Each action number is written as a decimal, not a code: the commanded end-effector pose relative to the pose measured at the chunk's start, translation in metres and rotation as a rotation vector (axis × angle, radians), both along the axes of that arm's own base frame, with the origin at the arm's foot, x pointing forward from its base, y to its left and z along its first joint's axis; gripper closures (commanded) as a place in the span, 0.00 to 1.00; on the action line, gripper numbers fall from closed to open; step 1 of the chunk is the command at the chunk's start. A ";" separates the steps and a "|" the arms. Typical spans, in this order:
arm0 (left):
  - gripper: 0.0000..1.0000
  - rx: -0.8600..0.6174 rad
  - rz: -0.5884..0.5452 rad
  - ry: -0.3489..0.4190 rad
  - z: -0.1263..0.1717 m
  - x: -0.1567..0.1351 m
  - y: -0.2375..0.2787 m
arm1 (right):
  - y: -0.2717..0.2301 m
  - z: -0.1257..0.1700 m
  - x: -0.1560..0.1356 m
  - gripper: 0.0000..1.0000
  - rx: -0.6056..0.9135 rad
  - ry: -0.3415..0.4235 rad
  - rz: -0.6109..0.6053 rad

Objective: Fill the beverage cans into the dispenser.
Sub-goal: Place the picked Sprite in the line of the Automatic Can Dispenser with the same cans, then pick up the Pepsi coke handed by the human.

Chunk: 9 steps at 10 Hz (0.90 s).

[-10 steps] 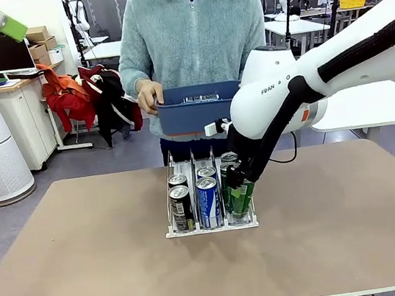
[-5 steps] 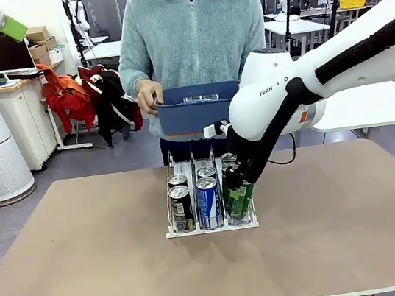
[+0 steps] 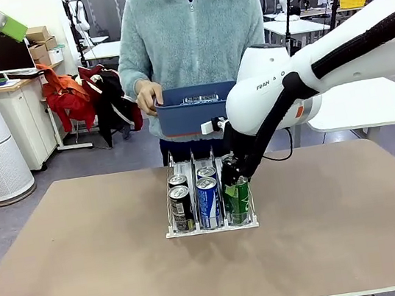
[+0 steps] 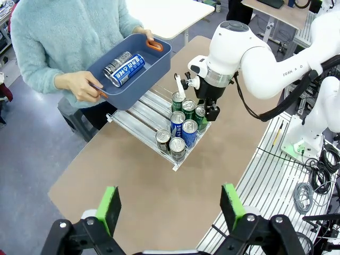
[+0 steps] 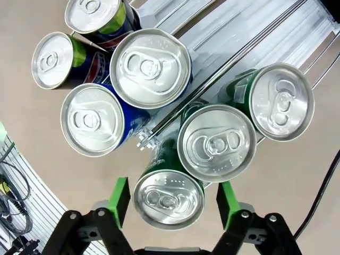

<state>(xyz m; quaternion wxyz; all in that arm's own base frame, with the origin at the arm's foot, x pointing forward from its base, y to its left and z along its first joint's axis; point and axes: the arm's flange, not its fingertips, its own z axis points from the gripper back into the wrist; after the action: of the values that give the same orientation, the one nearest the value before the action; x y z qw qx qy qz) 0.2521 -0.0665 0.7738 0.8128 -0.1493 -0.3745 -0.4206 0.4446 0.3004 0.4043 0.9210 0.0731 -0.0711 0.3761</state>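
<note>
- Lettering on the right arm (image 3: 269,87) reads "FRAN" in the front view, with another letter or two after a gap; the rest curves out of sight.
- The blue cans (image 3: 208,200) carry white print down their sides, too small to read.
- A blue can (image 4: 129,64) lying in the bin (image 4: 139,85) beside a dark one has white print too, also unreadable.
- The dark cans (image 3: 181,208) show a pale label panel that cannot be made out.
- The dispenser (image 3: 211,228) sits mid-table (image 3: 89,268), just in front of the person (image 3: 192,37), who holds the dark-blue bin by its two ends above the rack's far end.
- The dispenser holds seven upright cans: two dark in the left lane, two blue in the middle and three green in the right.
- The right gripper (image 5: 172,185) hangs directly over the front green can (image 5: 168,198). Its green pads stand apart on either side of the silver top, with a gap showing, so nothing is gripped.
- The left gripper (image 4: 170,189) is high up and well apart from the dispenser, its fingers spread wide with nothing between them.
- A second ago the right gripper sat lower, clamped round that green can. Its jaws have since parted and it has risen a little, leaving the can standing at the white lip.
- The person, the bin, the left gripper and the other cans have not shifted.
</note>
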 end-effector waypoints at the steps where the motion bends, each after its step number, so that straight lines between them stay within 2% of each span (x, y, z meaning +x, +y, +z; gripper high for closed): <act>1: 0.00 0.007 -0.004 -0.005 -0.002 0.000 0.001 | -0.009 0.012 -0.002 0.01 -0.012 -0.002 -0.003; 3: 0.00 0.007 -0.004 -0.005 -0.002 0.000 0.001 | -0.015 0.020 -0.006 0.00 0.013 -0.018 -0.033; 4: 0.00 0.007 -0.004 -0.005 -0.002 0.000 0.001 | -0.019 0.025 -0.009 0.00 0.019 0.002 -0.041; 5: 0.00 0.007 -0.004 -0.005 -0.002 0.000 0.001 | -0.008 0.017 0.000 0.00 0.006 -0.021 -0.015; 9: 0.00 0.007 -0.004 -0.005 -0.002 0.000 0.001 | -0.008 0.017 0.000 0.00 0.006 -0.021 -0.015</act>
<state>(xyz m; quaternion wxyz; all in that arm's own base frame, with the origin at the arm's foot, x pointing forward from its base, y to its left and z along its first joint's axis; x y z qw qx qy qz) 0.2521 -0.0665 0.7738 0.8128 -0.1492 -0.3745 -0.4206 0.4431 0.2902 0.4216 0.9241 0.0730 -0.0776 0.3669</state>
